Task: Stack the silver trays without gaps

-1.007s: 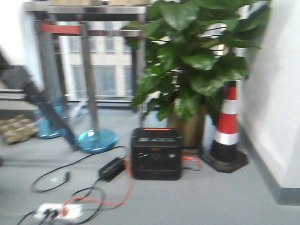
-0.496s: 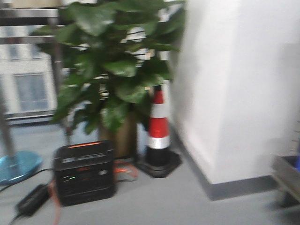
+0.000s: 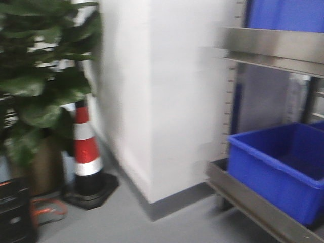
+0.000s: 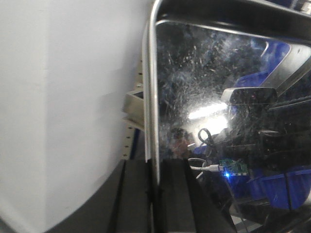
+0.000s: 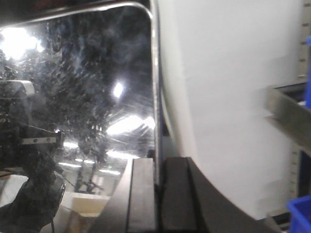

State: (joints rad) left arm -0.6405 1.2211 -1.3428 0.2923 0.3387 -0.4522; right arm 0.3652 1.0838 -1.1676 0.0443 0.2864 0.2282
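Observation:
A silver tray [image 4: 209, 87] fills the right of the left wrist view, standing on edge with its scratched mirror face toward the camera. My left gripper [image 4: 154, 165] is shut on its thin left rim, one dark finger [image 4: 136, 199] on each side. The same kind of shiny tray [image 5: 87, 82] fills the left of the right wrist view, and my right gripper [image 5: 159, 162] is shut on its right rim. Neither the tray nor the grippers appear in the front view.
A white pillar [image 3: 152, 101] stands straight ahead. To its left are a red-and-white traffic cone [image 3: 86, 147], a big potted plant [image 3: 35, 86] and a black power box [image 3: 12, 212]. At right, a steel shelf rack [image 3: 263, 48] holds a blue bin [image 3: 278, 167].
The front view has swung to the right: plant, cone and power box slid left, the white pillar came to the centre, and the rack with the blue bin appeared.

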